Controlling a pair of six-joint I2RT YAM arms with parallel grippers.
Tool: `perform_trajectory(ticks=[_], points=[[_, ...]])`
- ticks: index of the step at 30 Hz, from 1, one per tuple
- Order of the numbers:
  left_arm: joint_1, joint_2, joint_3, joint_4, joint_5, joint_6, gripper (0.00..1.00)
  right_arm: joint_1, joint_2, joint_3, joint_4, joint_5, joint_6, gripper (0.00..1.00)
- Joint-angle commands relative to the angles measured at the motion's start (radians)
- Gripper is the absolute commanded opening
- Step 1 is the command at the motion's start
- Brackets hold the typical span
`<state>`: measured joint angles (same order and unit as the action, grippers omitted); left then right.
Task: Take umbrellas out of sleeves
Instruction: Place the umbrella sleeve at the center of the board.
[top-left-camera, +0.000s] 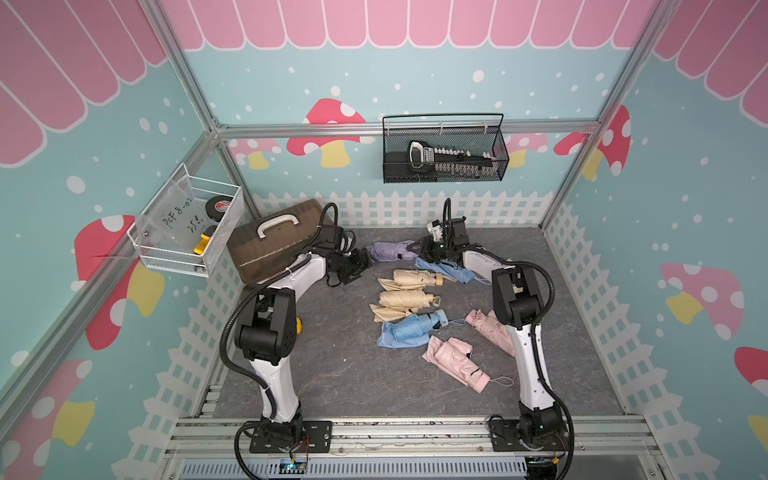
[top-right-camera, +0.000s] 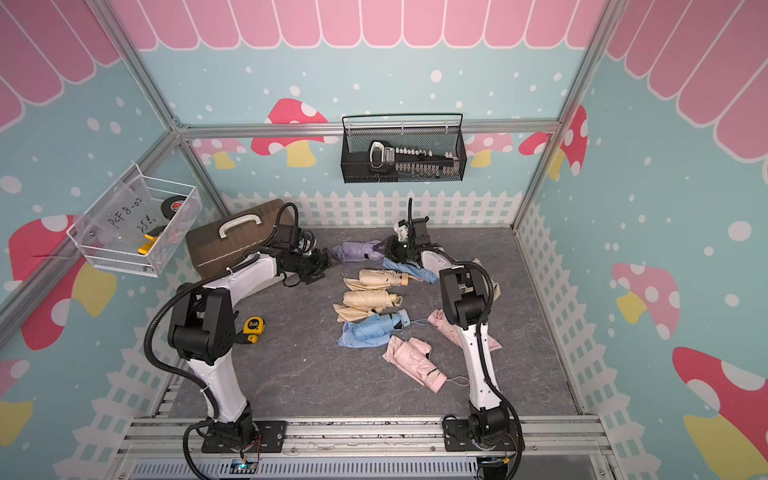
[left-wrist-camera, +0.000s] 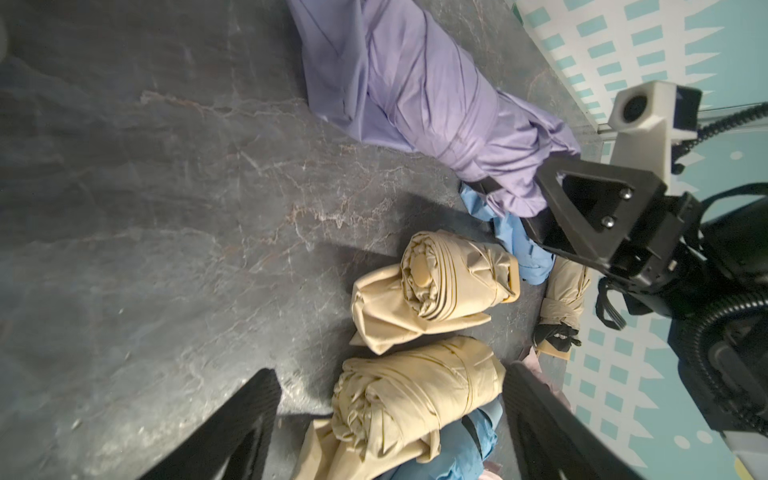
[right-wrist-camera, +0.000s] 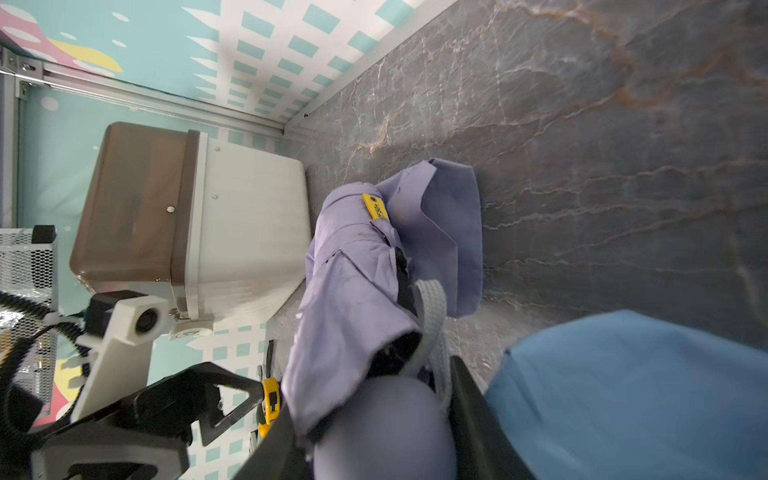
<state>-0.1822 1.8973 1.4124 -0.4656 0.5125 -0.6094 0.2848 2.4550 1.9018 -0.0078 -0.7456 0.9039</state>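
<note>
A lilac umbrella (top-left-camera: 390, 250) lies at the back of the table, its pleated body (right-wrist-camera: 353, 266) bare and the flat lilac sleeve (right-wrist-camera: 451, 232) lying beside it. My right gripper (right-wrist-camera: 382, 432) is shut on the umbrella's rounded lilac handle, at the umbrella's right end in both top views (top-left-camera: 415, 248). My left gripper (top-left-camera: 365, 258) stands open just left of the lilac bundle, holding nothing; its fingers (left-wrist-camera: 241, 428) frame the table and beige and blue umbrellas further off. Two beige umbrellas (top-left-camera: 415, 277), a blue one (top-left-camera: 415, 326) on its blue sleeve (top-left-camera: 392, 340) and pink ones (top-left-camera: 459, 363) lie mid-table.
A brown case with a white handle (top-left-camera: 274, 241) stands behind my left arm. A yellow tape measure (top-right-camera: 254, 326) lies by the left arm's elbow. Another blue umbrella (top-left-camera: 444, 270) lies under my right wrist. Wire baskets (top-left-camera: 444, 149) hang on the walls.
</note>
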Motion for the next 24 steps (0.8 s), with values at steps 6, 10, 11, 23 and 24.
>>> perform_trajectory(ticks=[6, 10, 11, 23, 24], points=[[-0.016, -0.145, -0.142, -0.016, -0.071, 0.028, 0.84, 0.043, 0.084, 0.075, -0.121, 0.038, -0.083, 0.14], [-0.016, -0.194, -0.184, -0.009, -0.088, 0.032, 0.84, 0.047, 0.087, 0.082, -0.135, 0.044, -0.096, 0.28], [-0.016, -0.205, -0.191, -0.009, -0.091, 0.034, 0.84, 0.047, 0.086, 0.084, -0.140, 0.047, -0.102, 0.33], [0.001, -0.315, -0.252, -0.001, -0.098, 0.059, 0.86, 0.045, 0.004, 0.106, -0.288, 0.161, -0.241, 0.78], [0.003, -0.325, -0.259, -0.002, -0.096, 0.059, 0.86, 0.045, -0.011, 0.106, -0.306, 0.179, -0.256, 0.79]])
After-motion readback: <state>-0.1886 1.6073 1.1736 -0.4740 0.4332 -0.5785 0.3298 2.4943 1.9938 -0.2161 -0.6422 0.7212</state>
